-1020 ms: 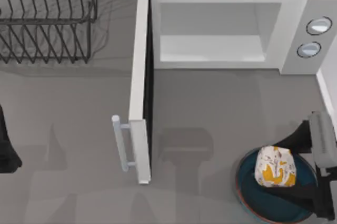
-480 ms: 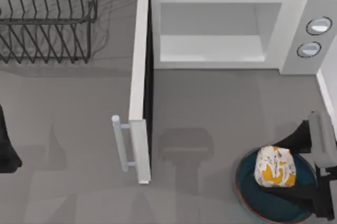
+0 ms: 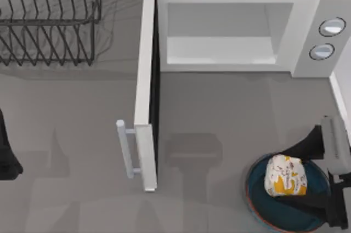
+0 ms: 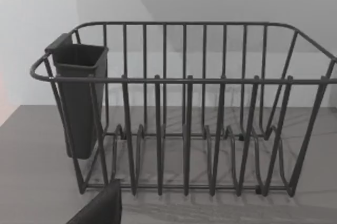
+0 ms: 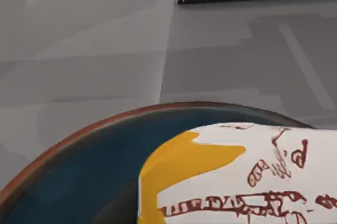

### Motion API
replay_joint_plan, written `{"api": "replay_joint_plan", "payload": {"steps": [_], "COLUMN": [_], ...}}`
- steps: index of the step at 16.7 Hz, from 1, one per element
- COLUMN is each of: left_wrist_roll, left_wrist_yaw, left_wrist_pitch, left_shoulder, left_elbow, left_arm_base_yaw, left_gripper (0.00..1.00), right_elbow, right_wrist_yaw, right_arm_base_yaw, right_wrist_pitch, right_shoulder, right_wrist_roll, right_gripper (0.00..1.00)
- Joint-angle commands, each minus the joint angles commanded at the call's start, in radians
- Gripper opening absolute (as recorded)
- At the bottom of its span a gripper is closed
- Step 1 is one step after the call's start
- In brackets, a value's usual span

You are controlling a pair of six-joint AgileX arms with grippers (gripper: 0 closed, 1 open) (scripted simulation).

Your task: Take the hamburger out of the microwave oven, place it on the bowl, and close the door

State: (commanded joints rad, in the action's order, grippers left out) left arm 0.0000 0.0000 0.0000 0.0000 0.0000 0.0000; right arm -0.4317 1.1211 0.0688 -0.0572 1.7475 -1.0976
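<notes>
Hamburger point(image 3: 286, 176) over the bowl point(image 3: 258, 200), near right.
Right gripper point(image 3: 307, 181): grip state cannot be told; door point(image 3: 146, 87) open.

Even soft light, faint shadows, no glare

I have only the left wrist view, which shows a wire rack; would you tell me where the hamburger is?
Observer: The hamburger is over the bowl at the table's lower right, out of the microwave oven. I cannot tell whether it rests on the bowl.
Operator: Thank you. Is the right claw near it?
Observer: Yes, the right claw is at the hamburger, above the bowl.
Operator: And the door?
Observer: The door stands wide open, jutting out from the oven's left side, handle facing left. The left arm is parked at the table's left edge.
</notes>
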Motion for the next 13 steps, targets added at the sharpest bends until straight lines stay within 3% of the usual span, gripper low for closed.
{"api": "replay_joint_plan", "payload": {"steps": [10, 13], "left_wrist_roll": [0.0, 0.0], "left_wrist_yaw": [0.0, 0.0], "left_wrist_pitch": [0.0, 0.0], "left_shoulder": [0.0, 0.0], "left_elbow": [0.0, 0.0], "left_arm_base_yaw": [0.0, 0.0], "left_gripper": [1.0, 1.0], "right_elbow": [-0.04, -0.022], "right_wrist_yaw": [0.025, -0.018], "right_arm_base_yaw": [-0.007, -0.009], "right_wrist_pitch": [-0.033, -0.029], "right_shoulder": [-0.034, -0.098], "right_wrist_roll": [-0.011, 0.032], "right_gripper": [1.0, 1.0]}}
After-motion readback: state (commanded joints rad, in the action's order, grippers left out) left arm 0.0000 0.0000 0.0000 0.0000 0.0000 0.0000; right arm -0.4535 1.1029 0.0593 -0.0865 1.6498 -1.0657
